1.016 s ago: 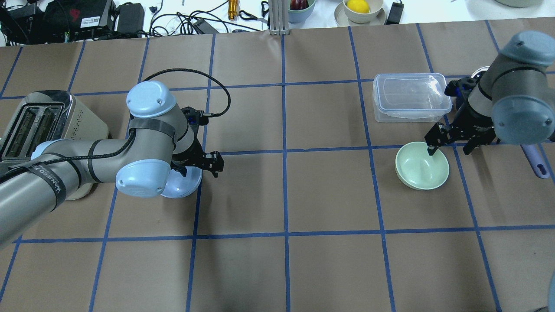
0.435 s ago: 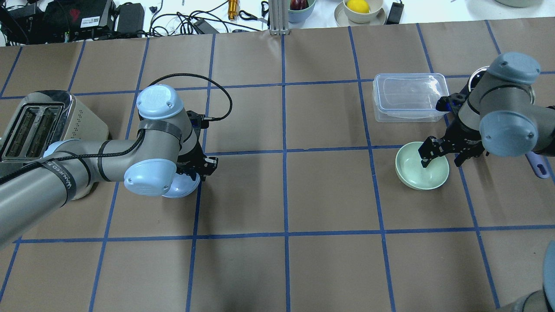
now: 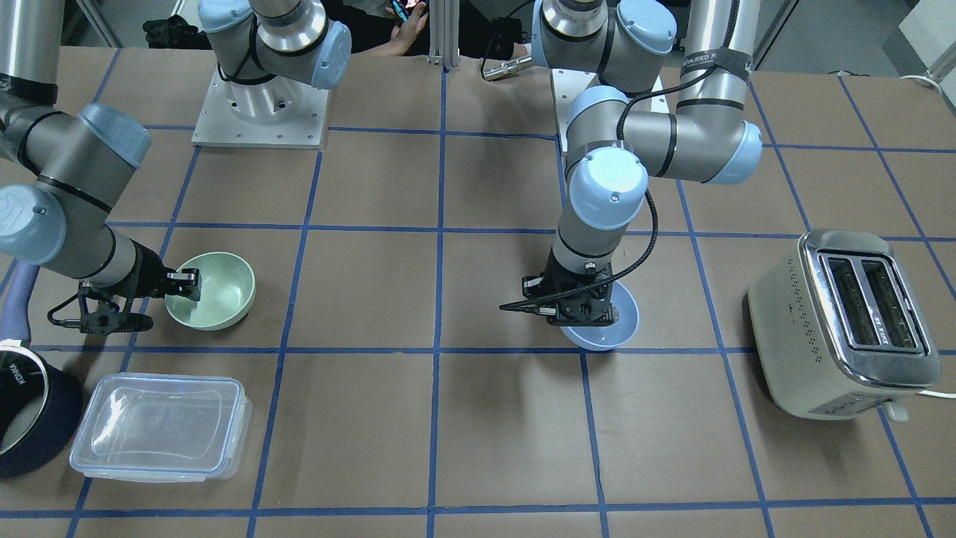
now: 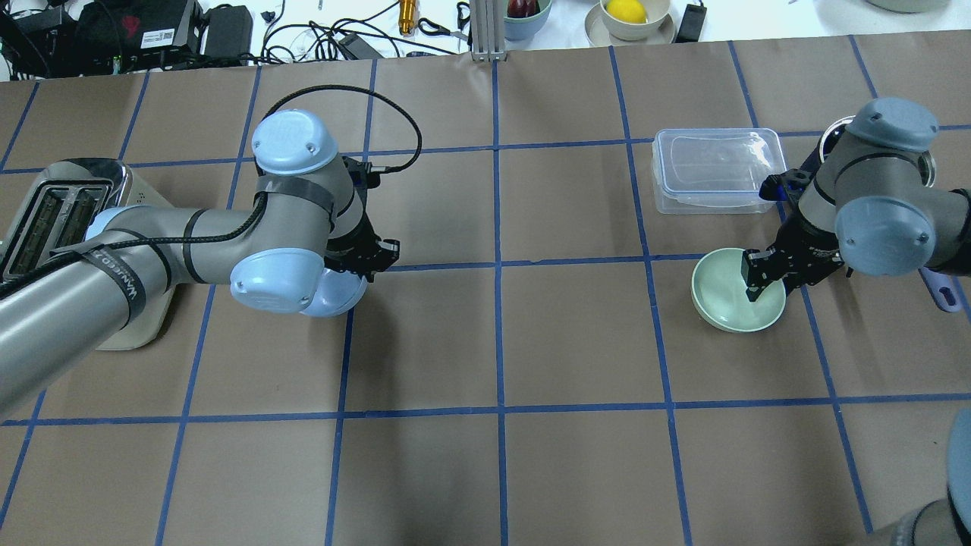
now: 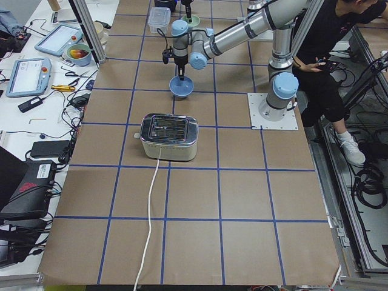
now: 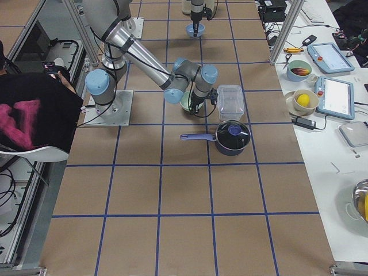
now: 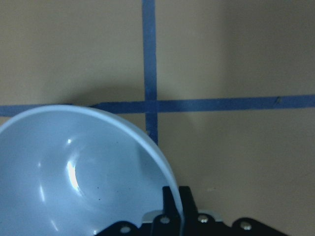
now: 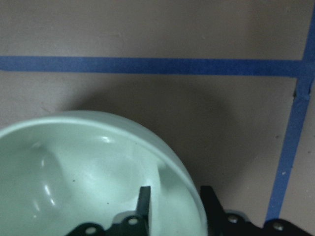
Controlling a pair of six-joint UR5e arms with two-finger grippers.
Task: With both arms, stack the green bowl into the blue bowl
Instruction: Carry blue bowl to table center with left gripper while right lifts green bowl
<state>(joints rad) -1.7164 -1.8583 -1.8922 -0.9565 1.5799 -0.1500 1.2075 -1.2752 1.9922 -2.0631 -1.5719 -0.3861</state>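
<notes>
The pale periwinkle blue bowl [image 4: 343,297] [image 3: 621,329] [image 7: 74,172] sits left of centre, half hidden under my left arm in the overhead view. My left gripper [image 4: 356,273] [image 7: 178,199] is shut on its rim, with one finger inside and one outside. The mint green bowl [image 4: 724,299] [image 3: 220,299] [image 8: 74,167] rests on the paper at the right. My right gripper [image 4: 768,287] [image 8: 174,196] straddles its right rim. One of its fingers [image 8: 144,196] is inside the bowl, and a gap to the rim still shows, so it is open.
A cream toaster [image 4: 61,220] [image 3: 844,321] stands beside my left arm. A clear lidded container [image 4: 717,171] lies behind the green bowl. A dark saucepan [image 3: 30,411] with a purple handle [image 4: 941,288] sits by my right arm. Cables and dishes line the far edge.
My left gripper closed on the blue bowl's rim and carried it a little farther away and rightward. My right gripper came down over the green bowl's rim and its jaws narrowed.
</notes>
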